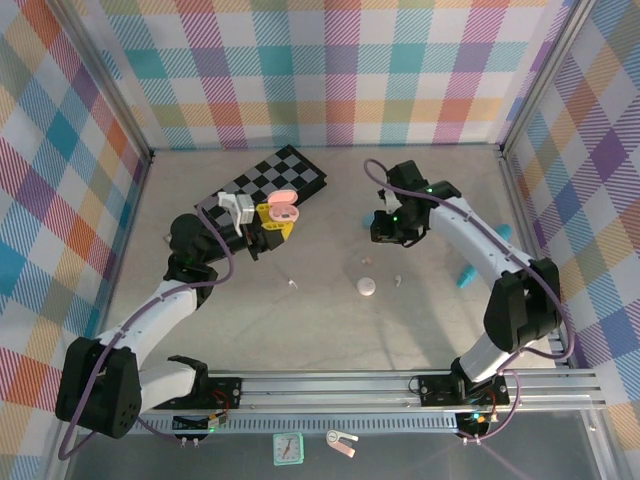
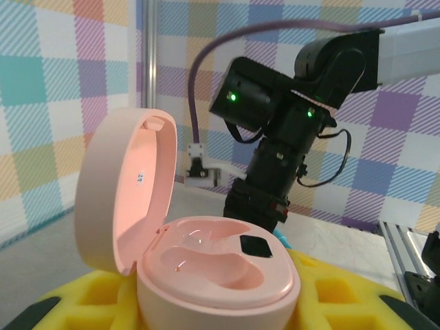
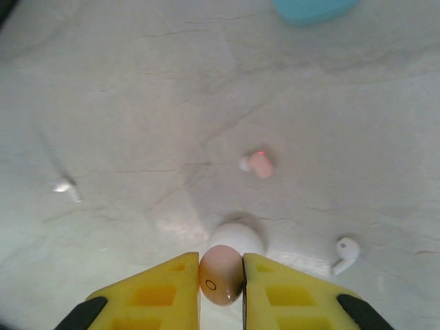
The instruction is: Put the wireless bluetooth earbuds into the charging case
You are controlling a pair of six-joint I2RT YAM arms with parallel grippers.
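Note:
The pink charging case [image 2: 220, 275] stands open, lid [image 2: 124, 185] tipped up to the left, and both wells look empty. My left gripper [image 2: 220, 309] is shut on its base, with yellow pads [image 2: 344, 302] on either side. In the top view the case [image 1: 281, 209] sits over the checkered board's near edge. My right gripper [image 3: 221, 278] is shut on a pink earbud [image 3: 221, 275], held in the air above the table. It hangs to the right of the case [image 1: 388, 226]. Another pink earbud [image 3: 260, 163] and two white earbuds [image 3: 346, 251] [image 3: 67, 187] lie on the table.
A round white case [image 1: 367, 287] lies on the table between the arms, under the right gripper [image 3: 237, 237]. A teal object [image 1: 467, 275] rests by the right arm. The checkered board [image 1: 275, 178] lies at the back left. Plaid walls close in three sides.

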